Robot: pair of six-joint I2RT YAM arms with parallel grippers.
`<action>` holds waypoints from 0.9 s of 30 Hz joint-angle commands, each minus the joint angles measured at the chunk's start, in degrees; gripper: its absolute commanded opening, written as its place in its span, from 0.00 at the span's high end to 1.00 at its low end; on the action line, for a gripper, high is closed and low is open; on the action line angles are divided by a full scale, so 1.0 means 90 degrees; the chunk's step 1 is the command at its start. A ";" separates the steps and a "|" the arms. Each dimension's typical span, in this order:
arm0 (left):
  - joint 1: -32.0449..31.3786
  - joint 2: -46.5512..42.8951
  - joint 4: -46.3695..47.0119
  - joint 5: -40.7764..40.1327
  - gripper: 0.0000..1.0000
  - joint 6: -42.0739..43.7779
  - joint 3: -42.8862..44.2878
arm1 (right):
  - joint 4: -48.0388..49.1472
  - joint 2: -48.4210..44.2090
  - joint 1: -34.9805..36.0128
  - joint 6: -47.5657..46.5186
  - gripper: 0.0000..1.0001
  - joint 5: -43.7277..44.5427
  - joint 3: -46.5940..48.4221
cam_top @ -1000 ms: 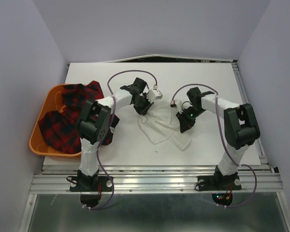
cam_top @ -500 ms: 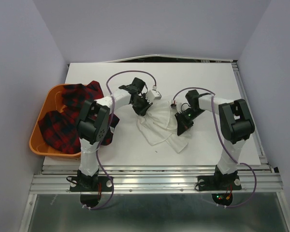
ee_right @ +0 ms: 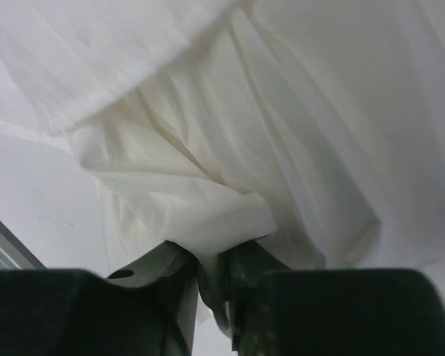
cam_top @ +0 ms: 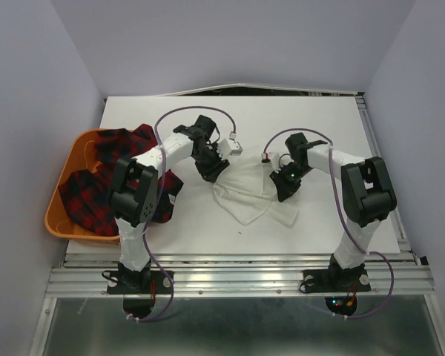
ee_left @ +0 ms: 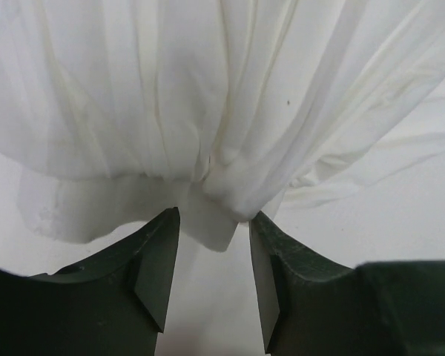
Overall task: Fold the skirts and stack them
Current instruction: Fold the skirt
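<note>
White skirt (cam_top: 245, 200) in right hand (ee_right: 212, 261)

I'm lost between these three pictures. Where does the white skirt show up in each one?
Top external: the white skirt is spread at the middle of the white table.
Left wrist: it fills the upper picture, bunched between the fingers of the left end effector.
Right wrist: it fills most of the picture, pinched in the right end effector.
Shared landmark: the table's bare surface beside the fabric.
</note>
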 commanded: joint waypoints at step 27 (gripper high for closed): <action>0.0219 0.0672 0.1605 0.1397 0.74 -0.3461 0.0501 | -0.0079 0.0159 -0.0041 0.0474 0.45 -0.0289 0.2925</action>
